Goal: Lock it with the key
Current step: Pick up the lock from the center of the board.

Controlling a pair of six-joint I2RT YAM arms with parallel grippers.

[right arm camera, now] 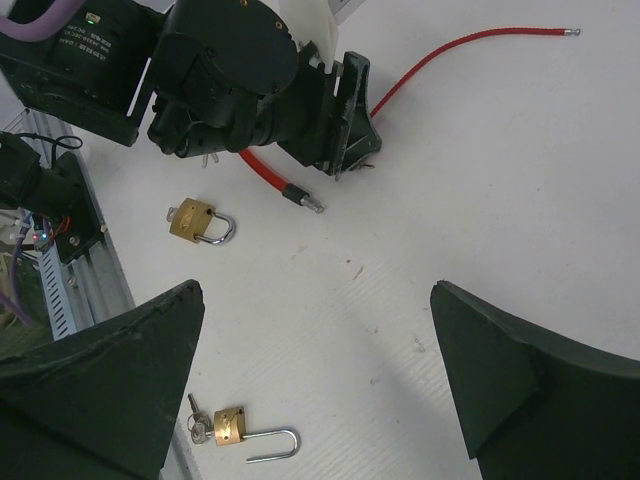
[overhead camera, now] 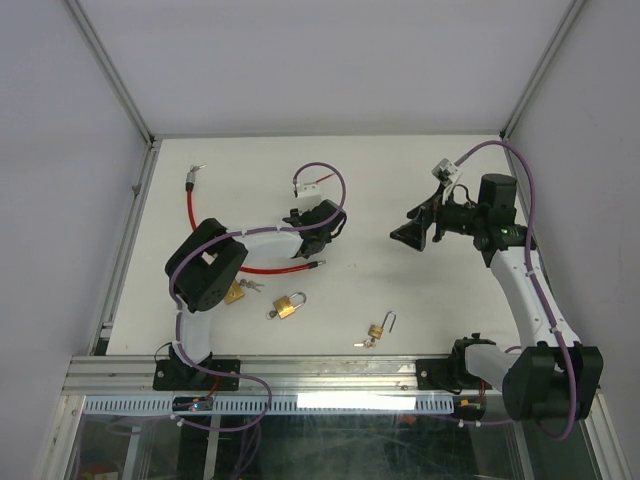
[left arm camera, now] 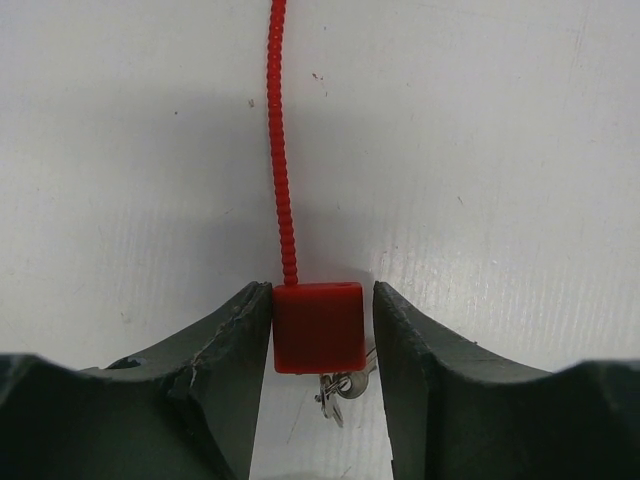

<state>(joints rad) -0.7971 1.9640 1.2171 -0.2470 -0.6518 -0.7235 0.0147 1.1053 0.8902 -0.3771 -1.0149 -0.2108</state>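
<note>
The table [overhead camera: 420, 290] carries two red cables [left arm camera: 280, 150] and three padlocks [overhead camera: 288, 306]. The left gripper [left arm camera: 322, 292] straddles one cable's lock body [left arm camera: 318, 325]. Its left finger [left arm camera: 220, 350] touches the body's side; its right finger [left arm camera: 420, 360] stands just off it, so the jaws are not yet clamped. Keys [left arm camera: 340, 383] lie at the body's near edge, between the fingers. The right gripper [right arm camera: 318, 290] hovers well apart from the body, jaws wide and empty.

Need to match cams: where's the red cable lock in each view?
Top external: red cable lock centre-left, cable showing just beyond the left gripper; body not visible.
Left wrist: body bottom centre inside the left gripper, cable running straight up.
Right wrist: cable upper centre, beside the left gripper; body not visible.
Shared landmark: left gripper.
</note>
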